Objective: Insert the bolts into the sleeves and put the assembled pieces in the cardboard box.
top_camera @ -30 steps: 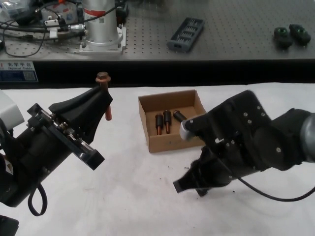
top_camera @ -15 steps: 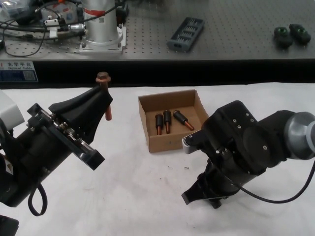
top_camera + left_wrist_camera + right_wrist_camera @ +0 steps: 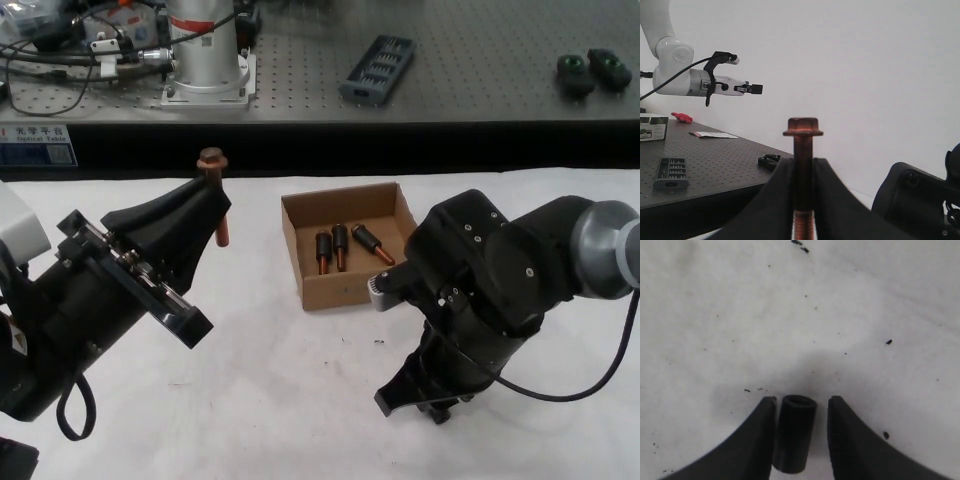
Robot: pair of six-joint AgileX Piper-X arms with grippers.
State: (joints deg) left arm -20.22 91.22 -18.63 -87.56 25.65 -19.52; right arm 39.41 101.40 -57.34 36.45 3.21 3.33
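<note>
My left gripper (image 3: 212, 205) is raised over the left of the white cloth, shut on a copper bolt (image 3: 214, 190) that stands upright, head up. In the left wrist view the bolt (image 3: 803, 145) rises between the two black fingers of the left gripper (image 3: 803, 164). My right gripper (image 3: 418, 398) points down at the cloth in front of the cardboard box (image 3: 345, 290). It is open, and its fingers straddle a black sleeve (image 3: 795, 432) on the cloth, with a gap showing on one side. Three assembled pieces (image 3: 341, 245) lie inside the box.
Behind the cloth is a perforated bench with a metal column base (image 3: 205, 55), a black ribbed tray (image 3: 378, 68) and two dark parts (image 3: 592, 72). A white robot arm (image 3: 690, 82) stands far off in the left wrist view. Open cloth lies between the two arms.
My right arm has swung away from the box, lower and toward the near side of the cloth. The left arm with the bolt has stayed put.
</note>
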